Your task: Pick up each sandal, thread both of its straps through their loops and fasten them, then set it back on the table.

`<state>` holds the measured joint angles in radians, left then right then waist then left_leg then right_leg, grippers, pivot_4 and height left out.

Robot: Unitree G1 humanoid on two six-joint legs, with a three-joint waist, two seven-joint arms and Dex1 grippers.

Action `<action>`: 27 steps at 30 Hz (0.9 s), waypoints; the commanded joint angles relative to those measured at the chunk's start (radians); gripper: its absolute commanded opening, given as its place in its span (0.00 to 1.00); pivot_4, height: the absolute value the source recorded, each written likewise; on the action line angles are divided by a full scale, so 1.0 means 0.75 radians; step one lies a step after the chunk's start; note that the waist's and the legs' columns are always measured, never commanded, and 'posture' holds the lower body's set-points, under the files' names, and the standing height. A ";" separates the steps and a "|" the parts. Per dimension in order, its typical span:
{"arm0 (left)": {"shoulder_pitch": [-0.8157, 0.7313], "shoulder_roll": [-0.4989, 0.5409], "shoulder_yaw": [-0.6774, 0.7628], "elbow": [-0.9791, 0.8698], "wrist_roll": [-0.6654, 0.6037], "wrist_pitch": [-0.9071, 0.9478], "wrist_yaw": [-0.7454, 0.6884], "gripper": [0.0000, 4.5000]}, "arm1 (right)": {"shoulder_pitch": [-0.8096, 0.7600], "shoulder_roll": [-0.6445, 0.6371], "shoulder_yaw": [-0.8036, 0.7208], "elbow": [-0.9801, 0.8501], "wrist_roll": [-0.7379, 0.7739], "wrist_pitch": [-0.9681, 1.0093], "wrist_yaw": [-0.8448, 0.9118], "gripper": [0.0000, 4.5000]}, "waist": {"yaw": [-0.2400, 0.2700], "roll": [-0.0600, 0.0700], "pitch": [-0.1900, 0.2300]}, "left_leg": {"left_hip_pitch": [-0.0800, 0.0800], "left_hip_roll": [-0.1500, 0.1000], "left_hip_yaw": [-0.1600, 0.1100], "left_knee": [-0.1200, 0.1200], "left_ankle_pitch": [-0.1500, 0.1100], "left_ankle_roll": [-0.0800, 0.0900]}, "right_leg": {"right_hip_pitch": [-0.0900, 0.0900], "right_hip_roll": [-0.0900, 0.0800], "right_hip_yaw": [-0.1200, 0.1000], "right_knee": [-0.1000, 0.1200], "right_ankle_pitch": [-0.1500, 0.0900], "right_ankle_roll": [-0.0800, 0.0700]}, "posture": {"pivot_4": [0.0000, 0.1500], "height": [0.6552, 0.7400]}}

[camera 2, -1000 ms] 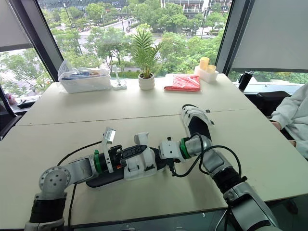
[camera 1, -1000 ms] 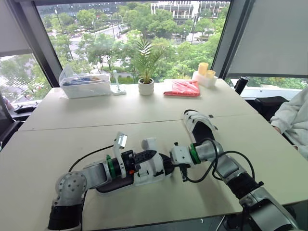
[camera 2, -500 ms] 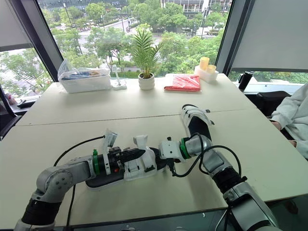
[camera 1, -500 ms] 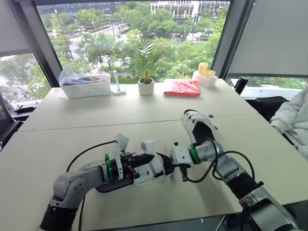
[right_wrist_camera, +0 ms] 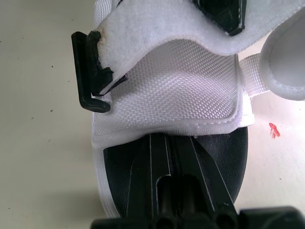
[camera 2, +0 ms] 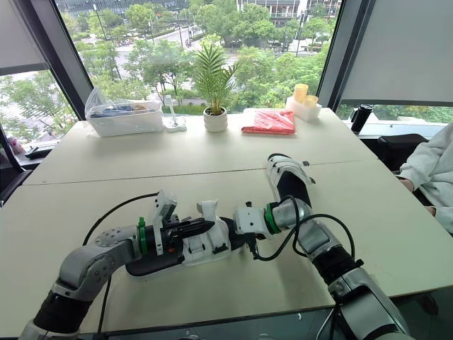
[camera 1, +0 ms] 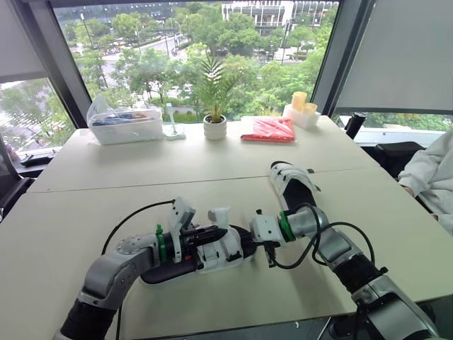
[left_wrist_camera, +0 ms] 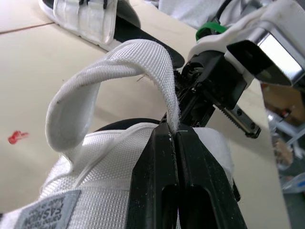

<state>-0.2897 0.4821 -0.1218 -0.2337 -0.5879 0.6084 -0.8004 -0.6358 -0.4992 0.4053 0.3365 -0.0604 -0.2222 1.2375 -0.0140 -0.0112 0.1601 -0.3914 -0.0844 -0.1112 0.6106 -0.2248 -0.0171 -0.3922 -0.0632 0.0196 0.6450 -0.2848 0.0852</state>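
Left gripper (camera 1: 222, 232), clenched on the white strap (left_wrist_camera: 143, 62) of the near sandal (camera 1: 231, 249), has rolled outward

This looks like an office meeting room, high up: tall windows (camera 1: 191, 49) overlook treetops, a street and buildings below, with roller blinds (camera 1: 396, 57) half-drawn. Wide pale tables (camera 1: 212, 163) stand pushed together, carrying a potted plant (camera 1: 214, 120), a clear plastic box (camera 1: 126, 127) and a red packet (camera 1: 269, 129). A person's sleeve (camera 1: 433, 173) shows beside a black chair (camera 1: 398, 153).
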 commanded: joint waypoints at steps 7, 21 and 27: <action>-0.080 0.056 -0.098 0.087 0.268 -0.340 -0.166 0.00 | 0.024 0.008 0.056 0.029 -0.053 0.024 0.011 0.00 | -0.001 0.000 0.000 | 0.000 0.000 0.000 0.000 0.000 0.000 | 0.000 0.000 0.000 0.000 0.000 0.000 | 1.00 1.00; -0.066 0.074 -0.199 0.023 0.402 -0.557 -0.340 0.00 | 0.032 0.008 0.055 0.019 -0.054 0.026 0.005 0.00 | 0.000 0.001 0.001 | -0.001 0.000 0.000 -0.001 0.000 0.000 | -0.001 0.000 0.000 0.000 0.000 0.000 | 1.00 1.00; -0.026 0.102 -0.249 -0.015 0.435 -0.529 -0.376 0.00 | 0.032 0.016 0.058 0.022 -0.054 0.028 0.000 0.00 | 0.001 0.001 0.001 | -0.001 0.000 0.000 -0.001 0.000 0.000 | -0.001 0.000 0.000 -0.001 0.000 0.000 | 1.00 1.00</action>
<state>-0.3122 0.5493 -0.2996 -0.2163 -0.2636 0.1969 -1.0732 -0.6350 -0.4970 0.4054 0.3342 -0.0608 -0.2221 1.2336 -0.0132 -0.0101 0.1609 -0.3923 -0.0839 -0.1113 0.6101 -0.2249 -0.0168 -0.3931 -0.0632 0.0196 0.6447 -0.2848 0.0851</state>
